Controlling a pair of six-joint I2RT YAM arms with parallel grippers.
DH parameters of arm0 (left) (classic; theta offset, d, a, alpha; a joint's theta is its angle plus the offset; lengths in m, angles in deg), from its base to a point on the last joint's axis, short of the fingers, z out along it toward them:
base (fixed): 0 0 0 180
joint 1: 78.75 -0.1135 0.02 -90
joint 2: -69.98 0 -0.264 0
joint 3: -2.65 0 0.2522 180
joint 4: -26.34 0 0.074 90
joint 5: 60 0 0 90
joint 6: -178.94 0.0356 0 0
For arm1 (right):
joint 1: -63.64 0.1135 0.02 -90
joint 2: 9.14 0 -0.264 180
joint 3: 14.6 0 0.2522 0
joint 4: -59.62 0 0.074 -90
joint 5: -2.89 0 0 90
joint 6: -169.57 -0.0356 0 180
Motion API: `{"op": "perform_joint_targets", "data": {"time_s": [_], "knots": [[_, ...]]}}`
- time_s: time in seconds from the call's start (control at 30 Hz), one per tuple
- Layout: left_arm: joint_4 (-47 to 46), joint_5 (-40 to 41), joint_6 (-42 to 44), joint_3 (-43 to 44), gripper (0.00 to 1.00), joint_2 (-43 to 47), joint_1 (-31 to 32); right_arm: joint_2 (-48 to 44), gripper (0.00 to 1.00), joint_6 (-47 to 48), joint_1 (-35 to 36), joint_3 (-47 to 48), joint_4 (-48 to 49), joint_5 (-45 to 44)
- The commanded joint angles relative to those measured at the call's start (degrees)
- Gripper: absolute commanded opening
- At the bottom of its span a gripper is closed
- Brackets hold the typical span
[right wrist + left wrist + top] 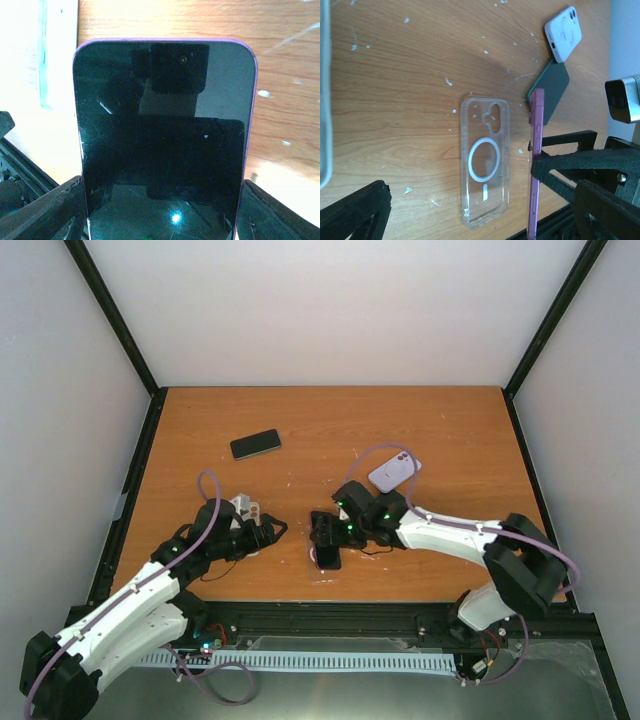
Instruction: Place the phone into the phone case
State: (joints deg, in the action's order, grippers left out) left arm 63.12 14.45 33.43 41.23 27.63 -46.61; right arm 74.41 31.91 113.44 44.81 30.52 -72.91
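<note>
**Q:** Which way does the case lie from the phone?

**A:** The right gripper (328, 536) pinches the purple phone (165, 140) across its width, held screen up, tilted. The clear case (485, 160) lies flat beneath it, long axes parallel. The left gripper (268, 532) is near it, spread and empty.

**Q:** Which view shows this?

**A:** The left wrist view; the right wrist view shows mostly screen.

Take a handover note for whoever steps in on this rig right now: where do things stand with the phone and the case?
Left end effector: open, empty, near the clear case.
Right end effector: shut on the purple phone, held screen up, tilted, above the case.
Case: flat on the table, nothing in it.
Done: phone is in hand.
Left: lay the phone into the case and press it in.
</note>
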Motion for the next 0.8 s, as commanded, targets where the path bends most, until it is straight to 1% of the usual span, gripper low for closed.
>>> {"op": "perform_joint_targets", "data": {"time_s": [0.0, 0.3, 0.47, 0.6, 0.77], "knots": [[2.71, 3.70, 0.43, 1.68, 0.99, 1.33, -0.33, 4.53, 0.61, 0.26, 3.04, 5.11, 3.91, 0.89], [4.47, 6.51, -0.41, 1.53, 0.97, 3.70, -0.32, 10.64, 0.61, -1.92, 5.20, 7.96, 1.68, 0.28], [5.21, 7.32, -0.60, 1.09, 0.97, 5.27, -0.32, 12.24, 0.62, -3.53, 5.48, 7.95, 0.64, -0.56], [6.19, 8.24, -0.18, 1.78, 0.96, 5.35, -0.32, 13.26, 0.63, -4.54, 5.83, 8.26, -2.14, -2.72], [5.70, 8.02, -0.26, 1.28, 0.96, 5.15, -0.32, 13.33, 0.65, -6.13, 6.11, 7.80, -2.85, -3.61]]}}
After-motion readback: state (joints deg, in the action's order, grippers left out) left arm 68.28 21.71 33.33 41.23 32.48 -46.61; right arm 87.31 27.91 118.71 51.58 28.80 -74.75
